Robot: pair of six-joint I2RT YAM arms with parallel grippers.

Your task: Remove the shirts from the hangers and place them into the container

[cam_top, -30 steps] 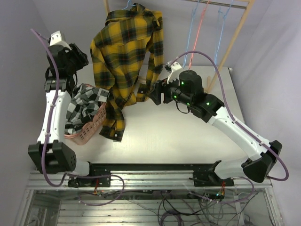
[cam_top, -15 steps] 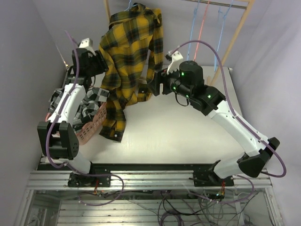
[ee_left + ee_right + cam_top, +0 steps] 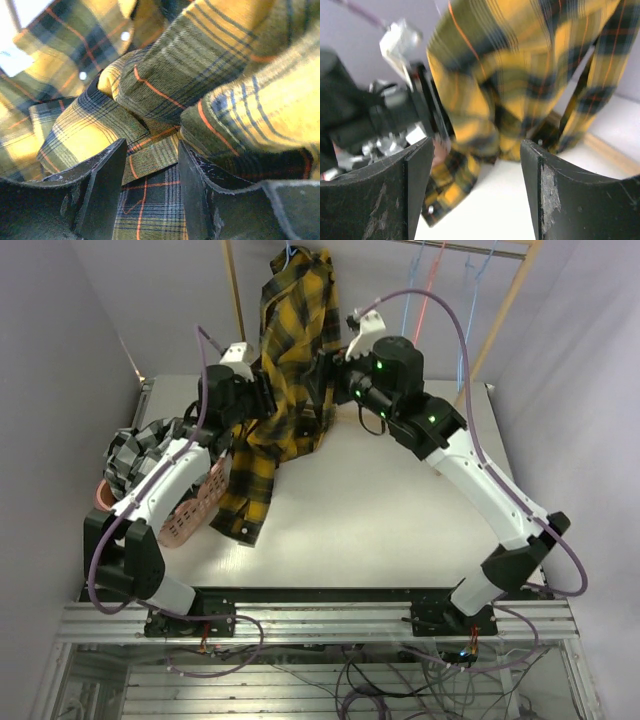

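The hanging yellow plaid shirt (image 3: 297, 350) stood between the left gripper (image 3: 266, 400) and the right gripper (image 3: 332, 375), blocking direct passage. Its folds filled the gap between the left fingers (image 3: 102, 190). The right jaws stood wide, with free room between them. The table (image 3: 400, 520) offered open passage right of the shirt. The basket (image 3: 195, 508) and rack post (image 3: 234, 295) confined the left side.

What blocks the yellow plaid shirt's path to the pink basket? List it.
The left arm lies across the basket, between it and the yellow plaid shirt. The checked shirt is heaped in the basket, up over its rim. Nothing else visible is in the way.
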